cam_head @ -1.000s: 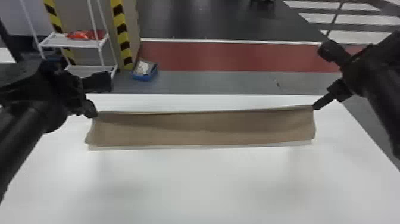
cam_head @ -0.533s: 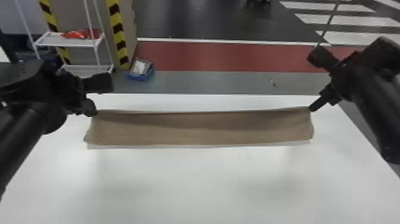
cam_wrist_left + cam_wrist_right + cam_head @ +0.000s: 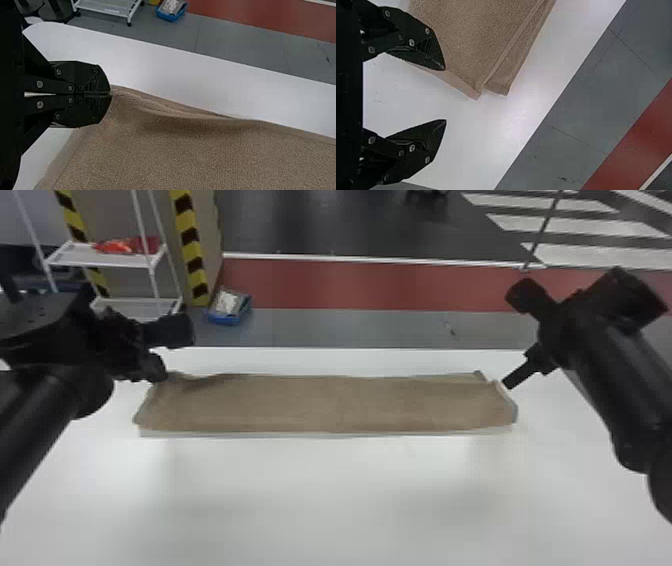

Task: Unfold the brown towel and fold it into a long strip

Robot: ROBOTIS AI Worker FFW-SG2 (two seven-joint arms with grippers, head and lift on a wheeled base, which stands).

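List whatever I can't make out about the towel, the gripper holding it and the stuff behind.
- Cloth inside the left gripper: hidden by its closed fingers, left wrist view.
- Number of layers in the brown towel: hidden under its top layer, head view.
- The towel's right end: cut off by the picture's edge, left wrist view.
- Contents of the blue box: too small, head view.
- What the orange-red item is: too small, head view.

Before you, table (image 3: 340, 500); on it, towel (image 3: 325, 405) lies left to right, toward table's far edge. Your left gripper (image 3: 162, 374) at towel's far left corner, your right gripper (image 3: 507, 384) just beside far right one. Behind table, on left, rack (image 3: 82, 256) stands; box (image 3: 226, 319) lies right of rack.
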